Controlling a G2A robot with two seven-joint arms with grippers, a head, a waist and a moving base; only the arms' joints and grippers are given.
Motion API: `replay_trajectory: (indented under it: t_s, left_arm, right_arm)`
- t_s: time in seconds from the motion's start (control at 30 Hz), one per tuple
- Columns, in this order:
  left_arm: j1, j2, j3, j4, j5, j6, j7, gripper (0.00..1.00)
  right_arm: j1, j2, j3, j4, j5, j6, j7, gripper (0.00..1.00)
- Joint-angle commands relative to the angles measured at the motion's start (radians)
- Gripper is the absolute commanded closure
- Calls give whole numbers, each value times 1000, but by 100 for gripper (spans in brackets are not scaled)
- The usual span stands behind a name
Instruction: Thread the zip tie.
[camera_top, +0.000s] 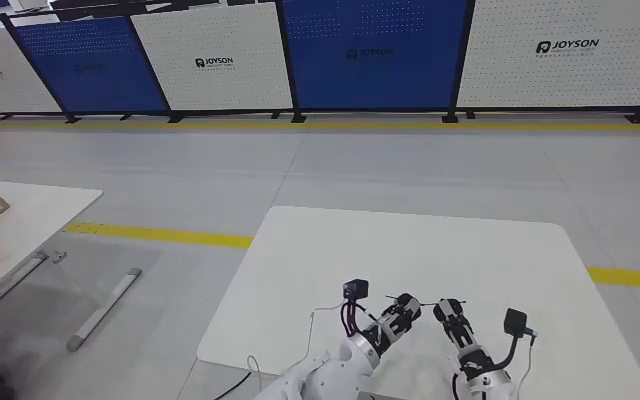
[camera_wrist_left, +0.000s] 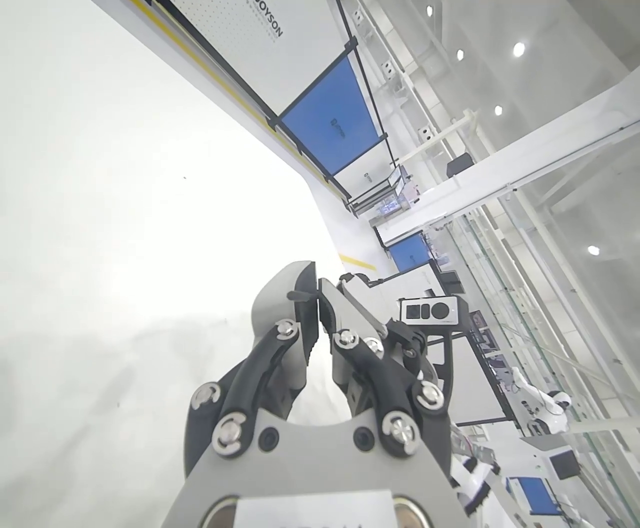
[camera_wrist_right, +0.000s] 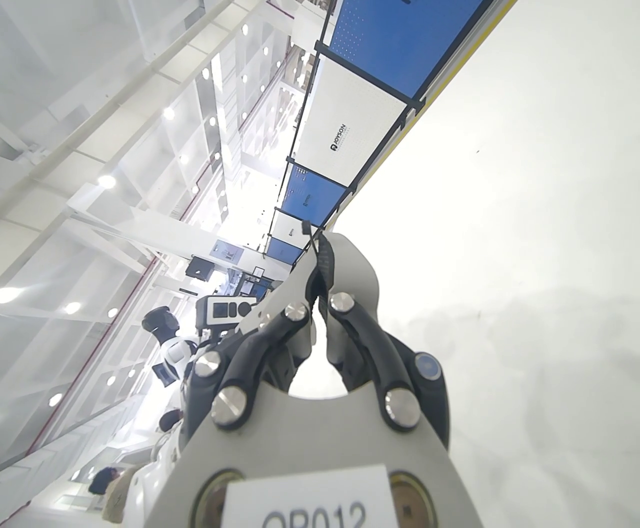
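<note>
Over the white table (camera_top: 420, 250), near its front edge, my two grippers are a small gap apart, tip to tip. The left gripper (camera_top: 407, 303) is shut on a thin black zip tie (camera_wrist_left: 299, 296), whose short end sticks out sideways past one fingertip (camera_wrist_left: 295, 280). The right gripper (camera_top: 446, 308) is shut on the zip tie (camera_wrist_right: 311, 239) too. There the tie's small square head (camera_wrist_right: 305, 227) stands just beyond the fingertips. In the left wrist view the right gripper (camera_wrist_left: 350, 287) sits right behind my left gripper (camera_wrist_left: 317, 286). The strip runs straight across between the two grips.
The table's front edge lies close below both arms. A second white table (camera_top: 40, 215) stands at the far left. Blue and white partition panels (camera_top: 370, 55) line the back, behind a yellow floor line (camera_top: 160, 235).
</note>
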Motion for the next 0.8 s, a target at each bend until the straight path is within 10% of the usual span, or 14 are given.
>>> replay_trajectory:
  t_s: [0.0, 0.4, 0.43, 0.53, 0.77]
  left_arm:
    - [2, 0, 0, -3, 4, -5, -1, 100]
    - [18, 2, -10, -15, 11, -30, -2, 100]
    - [19, 2, -11, -16, 11, -27, -1, 100]
    - [20, 1, -14, -15, 9, -15, 5, 100]
    - [11, -4, -14, -5, 1, 16, 9, 100]
  right_arm:
    - [1, -1, -1, -1, 2, -3, 9, 100]
    - [3, -5, 7, 6, 16, -15, 41, 100]
    - [3, -5, 8, 6, 15, -16, 44, 76]
    - [7, -6, 9, 10, 10, -12, 53, 57]
    - [8, -10, 8, 11, -4, -11, 40, 60]
